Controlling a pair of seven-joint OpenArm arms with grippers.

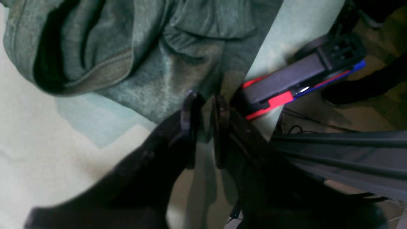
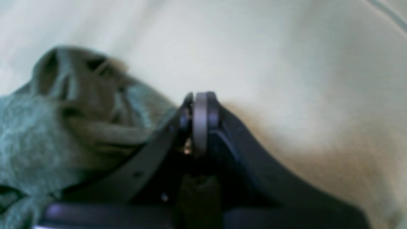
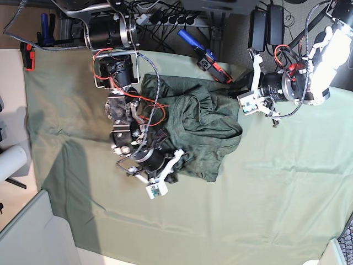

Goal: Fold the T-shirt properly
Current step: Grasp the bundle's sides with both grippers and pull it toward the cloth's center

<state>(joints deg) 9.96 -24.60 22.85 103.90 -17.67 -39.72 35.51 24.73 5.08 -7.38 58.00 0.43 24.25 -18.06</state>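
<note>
The T-shirt [image 3: 193, 124] lies bunched and wrinkled on the pale green table cloth [image 3: 276, 182], near the table's far side. In the left wrist view a sleeve opening [image 1: 66, 63] shows at the upper left. My left gripper [image 1: 206, 106] hovers above the T-shirt's [image 1: 178, 57] edge by the table rim, its jaws nearly together with no cloth pinched between them; in the base view it [image 3: 236, 91] is at the shirt's upper right. My right gripper [image 2: 200, 105] is shut on a thin bit of the T-shirt's edge. It is just beside a crumpled fold of the T-shirt [image 2: 63, 121], at the garment's lower left [image 3: 182, 157].
A black clamp with red and blue parts [image 1: 299, 79] lies at the table's edge right beside my left gripper, also seen in the base view [image 3: 207, 58]. Cables and power strips [image 3: 265, 25] crowd the floor beyond. A white roll [image 3: 11, 163] stands off the table's left side.
</note>
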